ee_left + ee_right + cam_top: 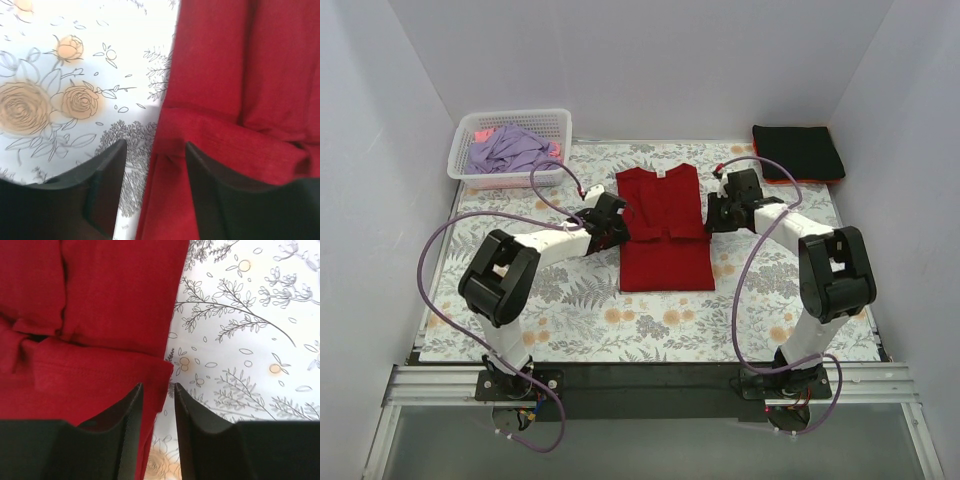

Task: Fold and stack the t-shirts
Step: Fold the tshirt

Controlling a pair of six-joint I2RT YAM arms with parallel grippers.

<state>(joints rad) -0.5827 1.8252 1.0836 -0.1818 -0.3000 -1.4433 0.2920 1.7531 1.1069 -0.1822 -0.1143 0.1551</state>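
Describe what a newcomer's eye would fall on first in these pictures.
The deep-red t-shirt lies centred on the floral cloth, sleeves folded in, the left gripper and right gripper flanking it, jaws open. A white basket holding a lavender t-shirt sits back left; a folded black t-shirt back right.

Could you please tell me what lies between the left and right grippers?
The deep-red t-shirt, its sleeves folded inward, spans the stretch between the left gripper and the right gripper; the top external view shows it.
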